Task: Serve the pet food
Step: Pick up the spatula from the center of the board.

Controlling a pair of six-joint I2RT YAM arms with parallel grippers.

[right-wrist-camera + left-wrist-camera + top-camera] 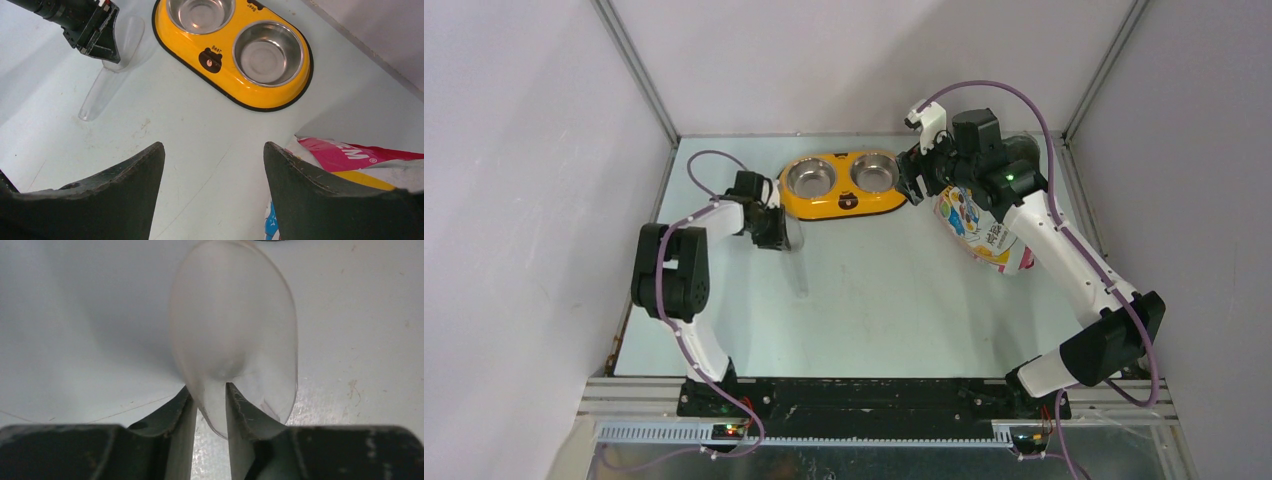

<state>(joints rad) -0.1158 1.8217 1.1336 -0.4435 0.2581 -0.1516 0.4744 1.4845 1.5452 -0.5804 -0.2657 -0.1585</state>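
The yellow double bowl point(824, 208) is taken as the landmark; it stands on the table point(874, 300) at the far side, with two steel cups set in it.

Just to the left of the bowl, the left gripper point(784, 234) is lowered over the clear scoop point(235, 325). The scoop is seen lying flat on the table, its handle pointing away from the bowl towards the near edge. In the left wrist view, the two fingers are at one edge of the scoop, the right one over it, with a gap still between them. The jaws are thus partly closed.

At the right end of the bowl, the right gripper point(914, 185) is held above the table. Its fingers point(125, 190) are spread wide and nothing is held between them.

The pet food itself cannot be seen. Its crinkly foil bag point(974, 225) is laid on the table just to the right of the bowl and a little nearer, partly covered by the right arm. The bag's pink base is turned away from the bowl.
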